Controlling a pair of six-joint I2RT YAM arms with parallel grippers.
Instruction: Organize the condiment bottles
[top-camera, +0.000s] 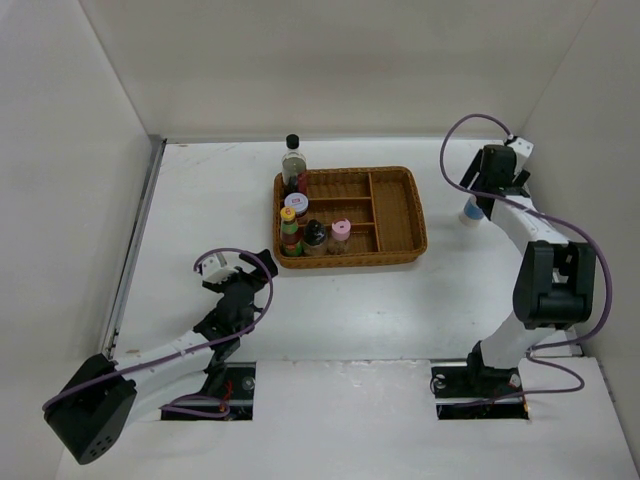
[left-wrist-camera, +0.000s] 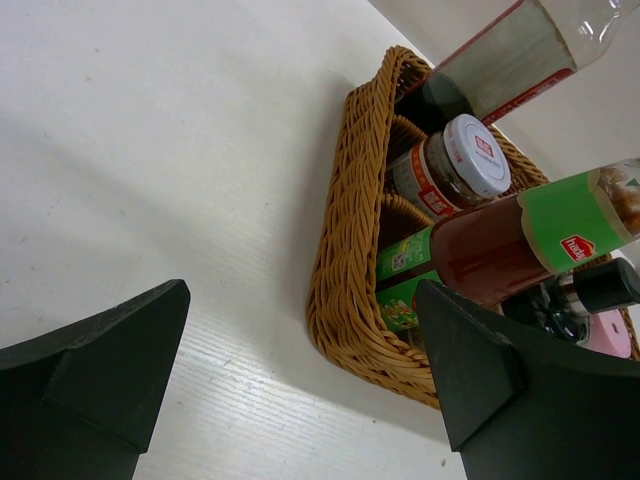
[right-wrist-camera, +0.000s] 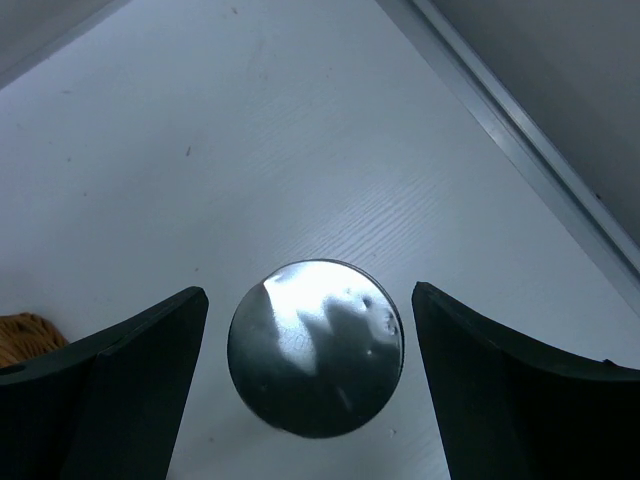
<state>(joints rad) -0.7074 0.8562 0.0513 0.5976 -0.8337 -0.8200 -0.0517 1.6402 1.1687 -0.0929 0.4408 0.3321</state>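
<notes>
One silver-capped bottle (right-wrist-camera: 316, 348) stands upright directly beneath the right gripper (right-wrist-camera: 309, 294), centred between its parted fingers.

I see the tray (top-camera: 395, 205) mid-table. In its left end the tall bottle (top-camera: 292, 155) stands at the far corner, the jar (top-camera: 296, 204) before it, the sauce bottle (top-camera: 289, 231) nearest me. Right of that come the squat bottle (top-camera: 314, 235), then the shaker (top-camera: 340, 231). The sixth bottle (top-camera: 470, 212) stands on the table (top-camera: 200, 200), right of the tray.

My top camera covers the whole table (top-camera: 200, 200); my left wrist shares its wicker tray (left-wrist-camera: 350, 250), low and close; my right wrist looks straight down on the silver-capped bottle (right-wrist-camera: 315, 345).
</notes>
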